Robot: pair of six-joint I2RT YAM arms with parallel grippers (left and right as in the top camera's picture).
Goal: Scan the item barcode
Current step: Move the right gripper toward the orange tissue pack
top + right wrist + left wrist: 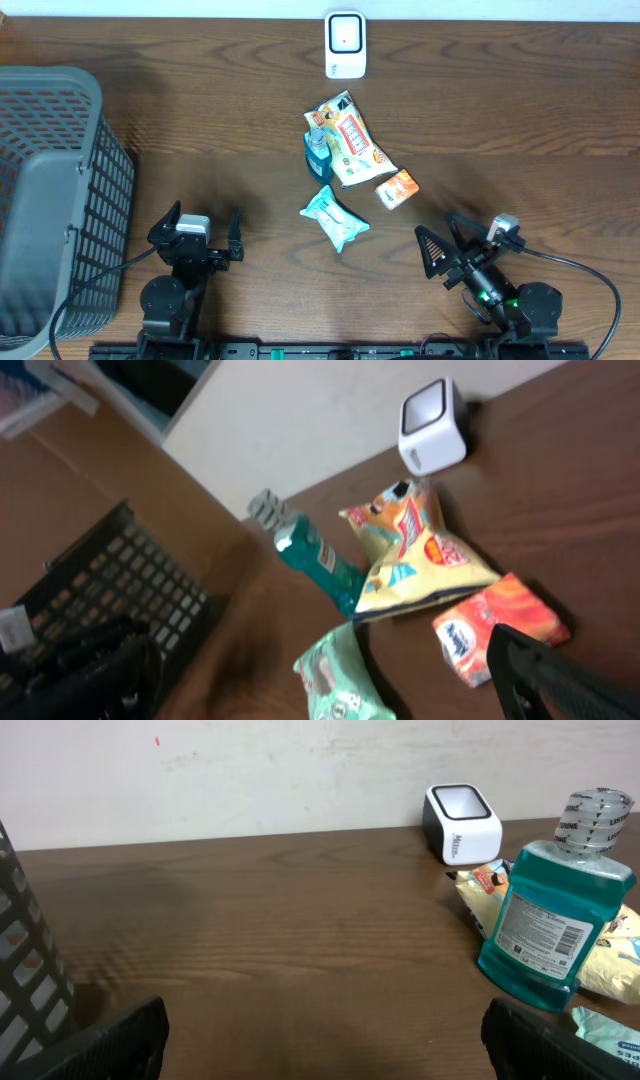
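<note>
My left hand (200, 225) and right hand (446, 236) sit released at the bottom of the frame, grasping nothing. On the counter (520, 120), the mouthwash bottle (317, 152), snack bag (350, 140), orange pack (397, 188) and wipes pack (335, 218) cluster mid-frame, below the white scanner (346, 44) at top centre.

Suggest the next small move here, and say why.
Probably advance the right gripper toward the orange packet, its nearest item: its fingers stand open and empty, likewise the left gripper, and nothing is at the scanner yet.
</note>
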